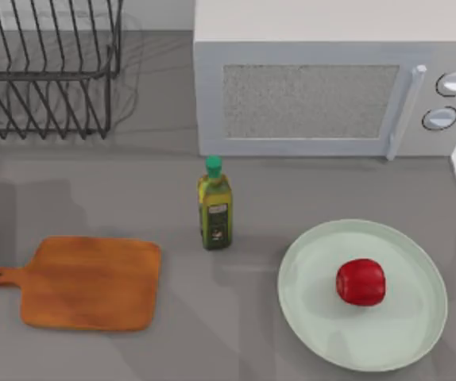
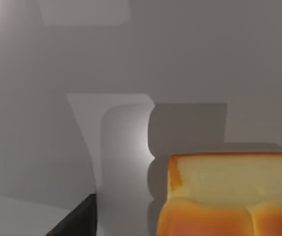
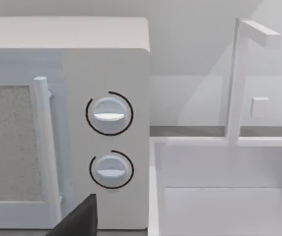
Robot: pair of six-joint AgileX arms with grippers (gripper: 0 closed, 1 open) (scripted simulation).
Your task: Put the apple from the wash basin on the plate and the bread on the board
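— Top view first: where's the fruit?
— The apple (image 1: 361, 281) sits on the plate (image 1: 407, 341), right side of the table. The board (image 1: 89, 282) lies bare at the left, an oil bottle (image 1: 214, 204) between them.
— And the loaf?
— The bread (image 2: 229, 196) shows in the lower right corner of the left wrist view, close under that camera. Whether either claw is apart or together, I cannot tell.

Apple (image 1: 361, 281) on plate (image 1: 407, 341), right of board (image 1: 89, 282).
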